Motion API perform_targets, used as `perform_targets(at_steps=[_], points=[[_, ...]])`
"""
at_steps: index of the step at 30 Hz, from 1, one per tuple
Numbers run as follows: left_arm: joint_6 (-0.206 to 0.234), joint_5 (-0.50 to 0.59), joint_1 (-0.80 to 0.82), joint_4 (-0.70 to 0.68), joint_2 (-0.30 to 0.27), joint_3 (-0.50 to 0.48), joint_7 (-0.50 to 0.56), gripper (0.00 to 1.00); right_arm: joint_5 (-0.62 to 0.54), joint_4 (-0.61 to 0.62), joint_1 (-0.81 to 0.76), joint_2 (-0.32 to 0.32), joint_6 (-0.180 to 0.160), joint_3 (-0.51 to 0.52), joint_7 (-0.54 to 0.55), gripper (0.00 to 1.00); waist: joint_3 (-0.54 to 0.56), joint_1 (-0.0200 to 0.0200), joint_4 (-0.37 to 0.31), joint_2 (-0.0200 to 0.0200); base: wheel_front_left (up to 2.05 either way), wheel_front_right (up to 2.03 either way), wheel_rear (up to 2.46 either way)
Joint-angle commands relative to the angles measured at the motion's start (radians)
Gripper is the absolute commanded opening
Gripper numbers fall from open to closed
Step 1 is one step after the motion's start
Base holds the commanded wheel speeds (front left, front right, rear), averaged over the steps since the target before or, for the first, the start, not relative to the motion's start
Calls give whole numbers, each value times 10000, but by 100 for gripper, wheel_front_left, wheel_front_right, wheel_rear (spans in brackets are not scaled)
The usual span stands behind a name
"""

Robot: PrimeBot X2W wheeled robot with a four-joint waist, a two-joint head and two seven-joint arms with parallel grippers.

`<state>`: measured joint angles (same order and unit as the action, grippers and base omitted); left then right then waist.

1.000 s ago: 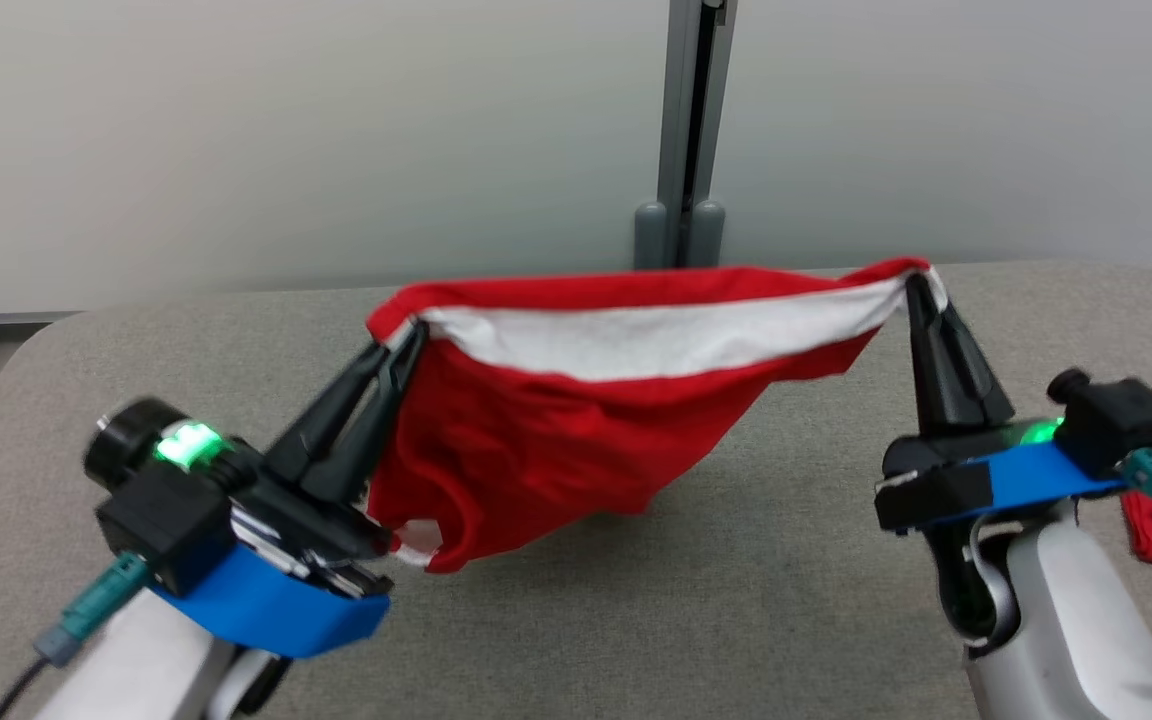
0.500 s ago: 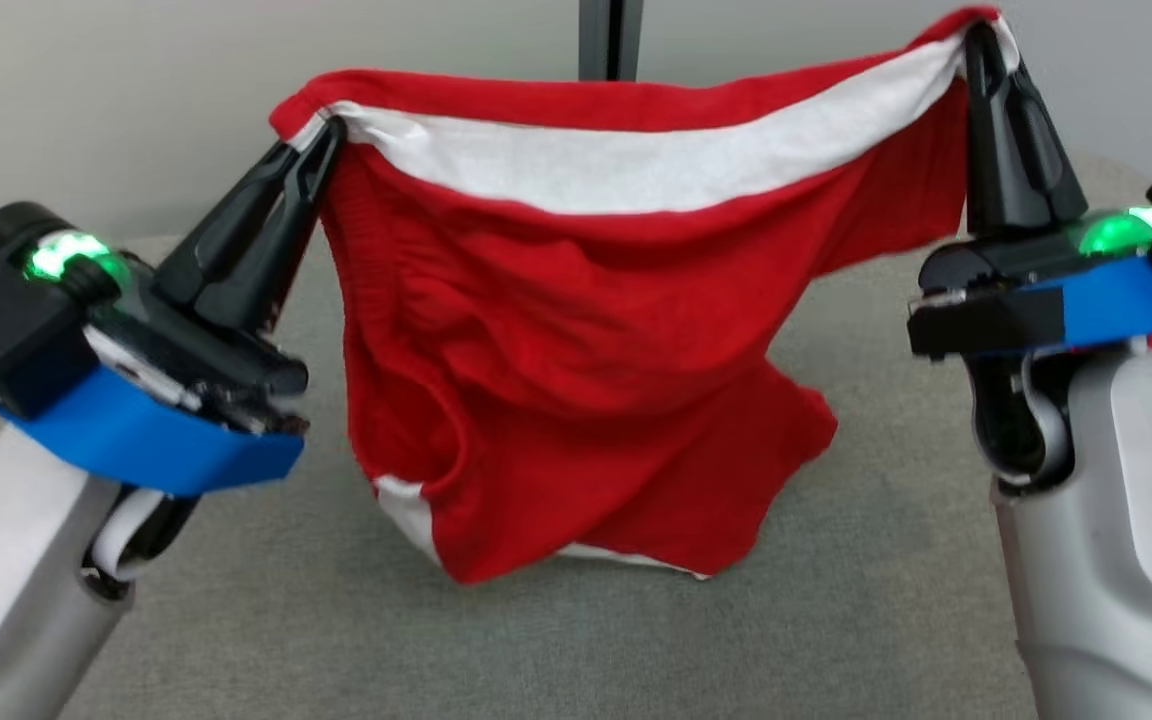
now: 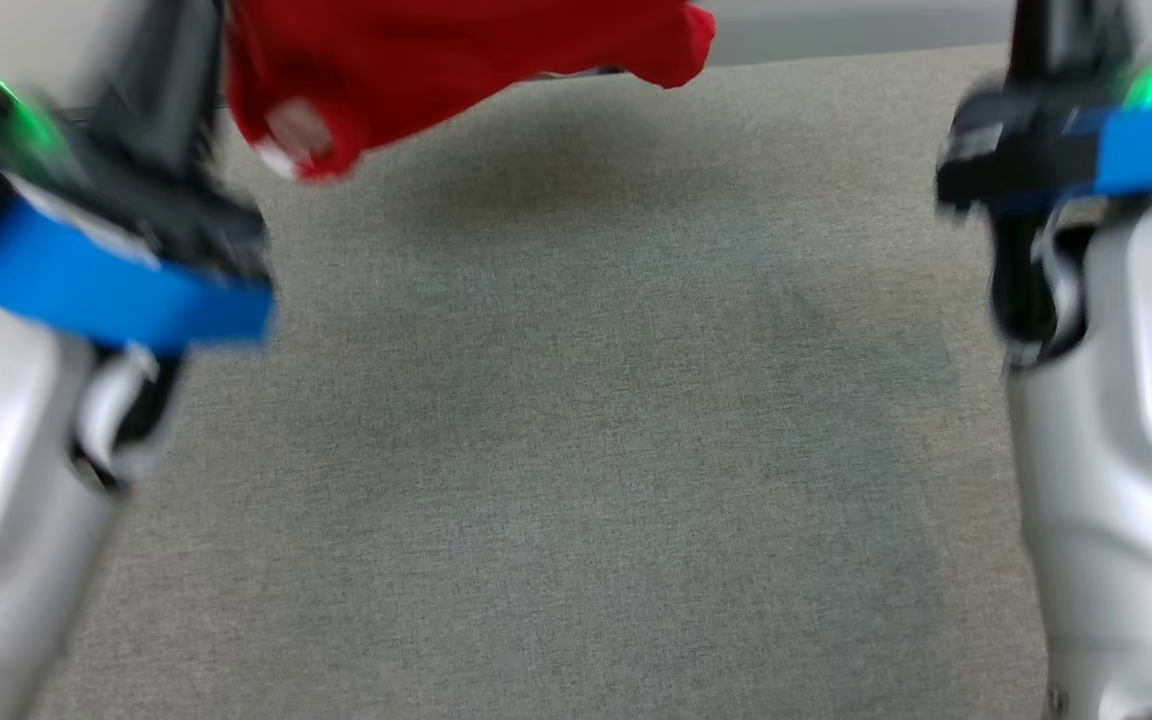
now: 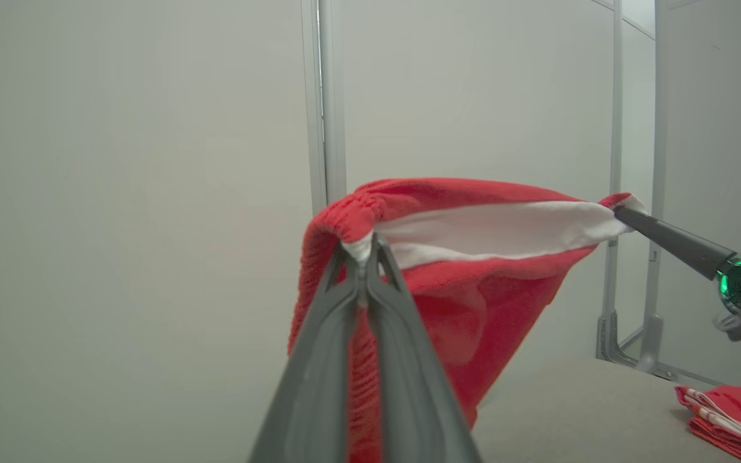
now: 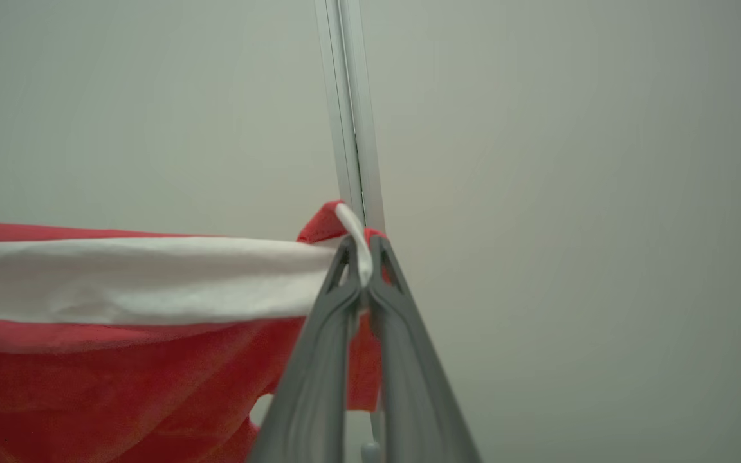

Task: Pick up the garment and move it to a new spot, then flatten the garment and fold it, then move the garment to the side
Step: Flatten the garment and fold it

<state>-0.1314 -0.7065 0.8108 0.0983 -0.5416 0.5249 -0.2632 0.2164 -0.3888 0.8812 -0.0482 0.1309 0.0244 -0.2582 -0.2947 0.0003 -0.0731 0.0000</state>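
A: What lies closest?
B: The grey fabric table [image 3: 576,480], bare between two pale forearms. The head view is blurred.
A: And the hands?
B: The left gripper [image 4: 363,247] has its fingers pressed together on one end of the waistband of the garment [image 4: 473,289], with the white side stripe pinched at the tips. The right gripper [image 5: 361,260] is clamped the same way on the leg hem, at the other end of the side stripe.
A: So where is the garment?
B: In the air, stretched between the two grippers. The stripe runs fairly taut from tip to tip, and the red body hangs below it in loose folds, its lower edge above the table in the head view.
A: Anything farther off?
B: A folded red-and-white cloth [image 4: 727,418] lies on the table on the robot's right side. Behind everything stands a pale wall [image 4: 119,193] with a grey upright post [image 4: 324,96]
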Motion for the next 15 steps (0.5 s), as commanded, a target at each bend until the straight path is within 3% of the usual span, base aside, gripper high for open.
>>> perform_targets(at_steps=[1, 8, 15], points=[[14, -172, -652, 238, 62, 155, -19, 0, 114, -244, -717, -54, -4, 51, -51, 0, 82, -3, -38, 0, 0, 0, 0], [17, -881, -4328, 1446, 577, 1161, -21, 0, 1047, -1314, -4372, -62, -4, -118, -74, 0, 456, -3, -70, 0, 0, 0, 0], [17, -925, -6719, 1844, 1382, 1103, -29, 0, 1683, -1439, -7007, -71, -7, 7, -76, 0, 1260, -3, 95, 0, 0, 0, 0]])
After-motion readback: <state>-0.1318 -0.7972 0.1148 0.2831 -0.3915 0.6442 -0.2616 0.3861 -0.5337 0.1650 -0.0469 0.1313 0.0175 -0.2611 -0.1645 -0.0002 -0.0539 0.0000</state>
